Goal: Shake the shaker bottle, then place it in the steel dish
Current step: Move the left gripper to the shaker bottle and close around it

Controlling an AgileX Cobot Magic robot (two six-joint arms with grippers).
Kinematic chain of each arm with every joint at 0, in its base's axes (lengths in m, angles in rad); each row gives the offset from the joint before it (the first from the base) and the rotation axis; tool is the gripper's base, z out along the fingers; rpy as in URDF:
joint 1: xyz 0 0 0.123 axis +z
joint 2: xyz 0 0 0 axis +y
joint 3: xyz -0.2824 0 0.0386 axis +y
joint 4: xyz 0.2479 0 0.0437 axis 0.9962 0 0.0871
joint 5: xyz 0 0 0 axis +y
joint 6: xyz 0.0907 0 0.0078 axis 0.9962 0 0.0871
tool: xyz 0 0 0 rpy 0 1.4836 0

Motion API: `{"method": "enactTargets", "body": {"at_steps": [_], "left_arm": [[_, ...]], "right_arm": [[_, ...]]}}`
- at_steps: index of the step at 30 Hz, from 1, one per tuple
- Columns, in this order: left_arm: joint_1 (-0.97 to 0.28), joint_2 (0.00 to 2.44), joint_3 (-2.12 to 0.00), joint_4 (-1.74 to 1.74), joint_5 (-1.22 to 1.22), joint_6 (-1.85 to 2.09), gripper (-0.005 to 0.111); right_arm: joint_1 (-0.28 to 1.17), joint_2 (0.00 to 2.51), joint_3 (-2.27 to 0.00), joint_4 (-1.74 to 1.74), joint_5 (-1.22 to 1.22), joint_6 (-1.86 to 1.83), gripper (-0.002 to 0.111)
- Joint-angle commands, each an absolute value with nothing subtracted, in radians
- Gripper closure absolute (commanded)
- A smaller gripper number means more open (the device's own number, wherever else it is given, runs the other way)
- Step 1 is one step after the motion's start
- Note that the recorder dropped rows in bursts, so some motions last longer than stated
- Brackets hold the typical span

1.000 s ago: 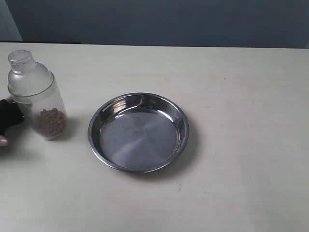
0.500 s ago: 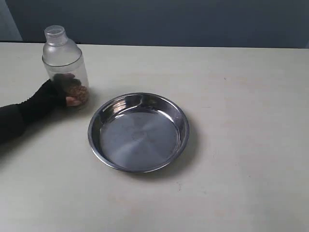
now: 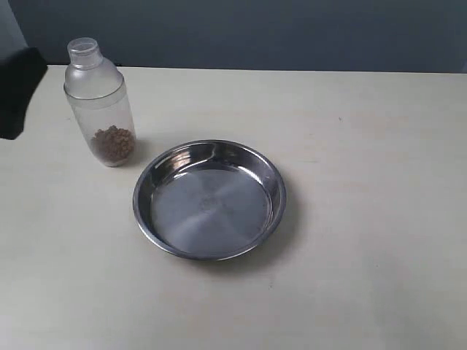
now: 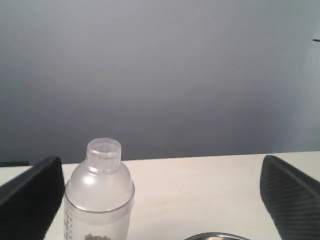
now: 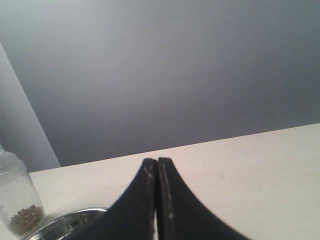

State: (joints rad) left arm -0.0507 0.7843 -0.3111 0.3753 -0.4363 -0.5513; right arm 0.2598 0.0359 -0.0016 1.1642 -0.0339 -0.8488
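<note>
Pellets (image 3: 113, 142), small and brown, lie at the bottom of the clear plastic shaker bottle with the frosted round top and little cap (image 3: 100, 102). It stands upright on the cream table (image 3: 365, 146), just beside the shiny round steel dish (image 3: 209, 204), not in it. A black shape (image 3: 18, 91) shows at the left edge, cut off and apart from the bottle. Half a second ago a hand in a black glove held the bottle on this same spot; now that hand is gone. From the left wrist, the left gripper (image 4: 161, 162) is spread wide and holds nothing, with the bottle (image 4: 100, 195) out in front of it. Thin marks run down the bottle's side, too small to read. From the right wrist, the right gripper (image 5: 157, 167) is pressed together on nothing, well apart from the bottle (image 5: 15, 200) and dish (image 5: 70, 225).
</note>
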Motion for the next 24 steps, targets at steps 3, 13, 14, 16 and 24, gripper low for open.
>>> {"method": "enactTargets", "body": {"at_steps": [3, 13, 14, 16, 24], "left_arm": [[-0.062, 1.154, -0.317, 0.183, -0.749, -0.379, 0.001], [-0.062, 1.564, -0.317, 0.108, -1.147, -0.336, 0.002], [-0.062, 1.592, -0.317, 0.105, -1.167, -0.328, 0.002], [-0.062, 1.637, -0.317, 0.095, -1.201, -0.305, 0.002], [-0.062, 1.783, -0.319, 0.035, -1.221, -0.278, 0.001]], "right_arm": [[0.259, 0.032, 0.000, 1.165, -0.034, -0.852, 0.109], [0.259, 0.032, 0.000, 1.165, -0.034, -0.852, 0.109], [0.259, 0.032, 0.000, 1.165, -0.034, -0.852, 0.109], [0.259, 0.032, 0.000, 1.165, -0.039, -0.852, 0.109], [0.259, 0.032, 0.000, 1.165, -0.036, -0.852, 0.109]]}}
